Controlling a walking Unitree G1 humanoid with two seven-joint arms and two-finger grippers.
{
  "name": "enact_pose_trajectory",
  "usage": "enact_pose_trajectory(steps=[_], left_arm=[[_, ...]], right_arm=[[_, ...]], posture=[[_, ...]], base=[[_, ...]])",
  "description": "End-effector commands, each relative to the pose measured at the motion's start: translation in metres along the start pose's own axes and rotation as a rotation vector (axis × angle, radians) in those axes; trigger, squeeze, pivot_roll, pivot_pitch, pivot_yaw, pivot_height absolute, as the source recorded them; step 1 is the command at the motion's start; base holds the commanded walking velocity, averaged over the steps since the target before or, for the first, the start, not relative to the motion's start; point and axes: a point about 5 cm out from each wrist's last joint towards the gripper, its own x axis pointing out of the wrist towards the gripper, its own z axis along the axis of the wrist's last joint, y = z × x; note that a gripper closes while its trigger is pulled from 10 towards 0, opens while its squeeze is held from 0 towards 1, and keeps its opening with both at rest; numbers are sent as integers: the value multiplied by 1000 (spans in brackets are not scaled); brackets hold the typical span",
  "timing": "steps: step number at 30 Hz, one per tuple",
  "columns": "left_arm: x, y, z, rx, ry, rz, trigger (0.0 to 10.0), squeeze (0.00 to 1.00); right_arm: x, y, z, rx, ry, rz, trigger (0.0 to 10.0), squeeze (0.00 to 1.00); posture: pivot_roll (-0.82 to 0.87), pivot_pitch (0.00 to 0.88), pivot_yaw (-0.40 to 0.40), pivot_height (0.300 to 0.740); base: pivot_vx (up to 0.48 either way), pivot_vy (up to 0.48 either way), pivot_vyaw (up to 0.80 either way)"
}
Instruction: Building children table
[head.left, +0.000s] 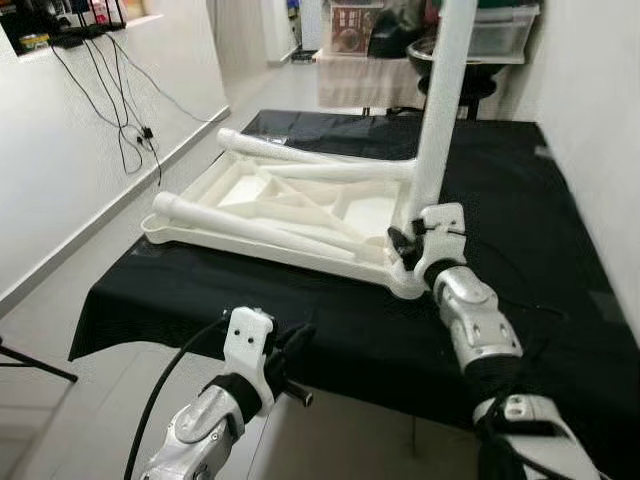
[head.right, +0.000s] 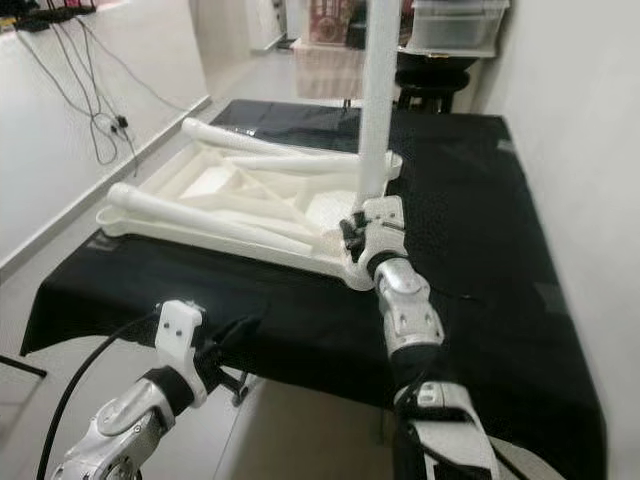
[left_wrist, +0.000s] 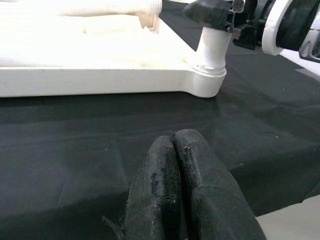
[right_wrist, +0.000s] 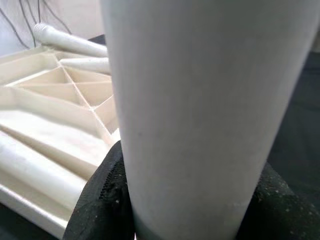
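- Cables (head.left: 120, 100) hung down the white wall in the upper left of the frame; a clear storage bin (head.left: 500, 30) and a dark stool (head.left: 455, 85) stood beyond the bench's far edge.
- A white wall (head.left: 600, 120) ran close along the right side of the bench (head.left: 560, 200), which was draped in black cloth; open floor lay at the left.
- The white tabletop (head.left: 290, 205) lay upside down at the centre left of the bench, its ribbed underside up, with three loose legs (head.left: 240, 225) lying on it.
- One leg (head.left: 440, 110) stood upright in the near right corner socket.
- The right pincer (head.left: 412, 240) clamped that leg's base.
- The left pincer (left_wrist: 175, 175), fingers pressed together, hovered at the bench's near edge, holding nothing.
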Motion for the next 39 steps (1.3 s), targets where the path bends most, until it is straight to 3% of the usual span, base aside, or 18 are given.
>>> enact_pose_trajectory(steps=[1, 4, 5, 6, 7, 8, 9, 13, 15, 17, 18, 19, 20, 27, 35, 36, 38, 39], left_arm=[[-1, 3, -2, 9, 15, 14, 10000, 0], [0, 3, -2, 14, 15, 17, 10000, 0], [0, 3, -2, 14, 15, 16, 10000, 0], [0, 3, -2, 14, 15, 16, 10000, 0], [0, 2, -2, 12, 17, 13, 10000, 0], [0, 2, -2, 12, 17, 11, 10000, 0], [0, 2, -2, 11, 17, 10, 10000, 0], [-1, 2, -2, 9, 17, 10, 10000, 0], [-1, 2, -2, 9, 17, 10, 10000, 0], [-1, 2, -3, 8, 17, 10, 10000, 0], [0, 2, -3, 7, 17, 10, 10000, 0], [0, 1, -3, 8, 17, 9, 10000, 0], [0, 0, -3, 8, 17, 9, 10000, 0], [-1, -3, -3, 4, 17, 5, 10000, 0], [-10, -11, -1, -14, 17, -3, 10000, 0], [-13, -13, 0, -19, 19, -5, 10000, 0], [-13, -13, 0, -19, 19, -5, 10000, 0], [-15, -15, 1, -23, 21, -6, 10000, 0]], right_arm=[[-7, -4, -26, -16, 118, -42, 0, 0], [-21, 16, -30, -53, 167, 3, 0, 0], [-24, 21, -32, -56, 189, 7, 9216, 0], [-24, 21, -32, -56, 189, 7, 9216, 0], [-26, 25, -33, -45, 198, 33, 10000, 0], [-26, 26, -32, -35, 194, 41, 10000, 0], [-24, 28, -32, -38, 195, 74, 10000, 1000], [-10, 41, -19, 72, 119, 241, 10000, 1000], [-10, 41, -19, 72, 119, 241, 10000, 1000], [-6, 47, -10, 84, 72, 327, 10000, 1000], [-4, 51, -4, 83, 44, 391, 10000, 416], [-2, 53, 4, 73, 12, 455, 10000, 416], [1, 52, 11, 53, -8, 508, 10000, 0], [9, 48, 15, 12, 12, 695, 10000, 0], [17, 46, 18, 1, 16, 729, 10000, 0], [18, 45, 21, 6, 9, 738, 7333, 0], [18, 45, 21, 6, 9, 738, 7333, 0], [19, 45, 23, 9, 4, 746, 0, 0]], posture=[[-19, 86, 30, 740], [-14, 85, 26, 740], [-17, 83, 27, 740], [-17, 83, 27, 740], [-18, 83, 29, 740], [-18, 83, 29, 740], [-15, 83, 27, 740], [-14, 82, 26, 740], [-14, 82, 26, 740], [-12, 81, 26, 740], [-11, 80, 27, 740], [-3, 79, 24, 740], [-3, 76, 24, 740], [5, 81, 25, 740], [43, 130, 34, 740], [55, 151, 38, 740], [55, 151, 38, 740], [55, 151, 38, 740]], base=[[0, 0, 0], [0, 0, 0], [0, 0, 0], [0, 0, 0], [0, 0, 0], [0, 0, 0], [0, 0, 0], [0, 0, 0], [0, 0, 0], [0, 0, 0], [0, 0, 0], [0, 0, 0], [0, 0, 0], [0, 0, 0], [0, 0, 0], [0, 0, 0], [0, 0, 0], [0, 0, 0]])
